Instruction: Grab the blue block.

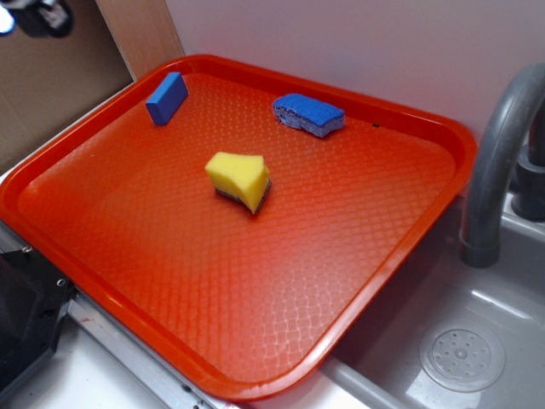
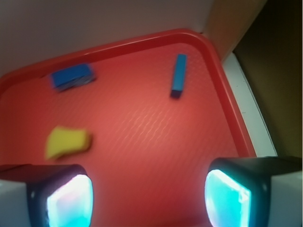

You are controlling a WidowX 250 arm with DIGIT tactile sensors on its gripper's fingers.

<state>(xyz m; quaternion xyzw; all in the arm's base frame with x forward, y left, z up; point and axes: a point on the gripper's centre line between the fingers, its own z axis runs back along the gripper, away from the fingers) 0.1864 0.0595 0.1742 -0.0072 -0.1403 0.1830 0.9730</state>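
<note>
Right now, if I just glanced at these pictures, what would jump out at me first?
The big orange-red tray fills nearly the whole scene, beside a grey sink and faucet. A yellow sponge sits near its middle, a rough blue sponge toward the back rim, and a small smooth blue block in the far left corner. From the wrist view, the gripper hangs open above the tray, holding nothing.

The block (image 1: pixel 166 98) lay at upper left of the tray (image 1: pixel 255 341), close to the raised rim, with bare tray around it. Two sponges, blue (image 1: pixel 308 114) and yellow (image 1: pixel 239 180), sat well apart from it. The tool's (image 2: pixel 149 196) fingers stood wide apart.
</note>
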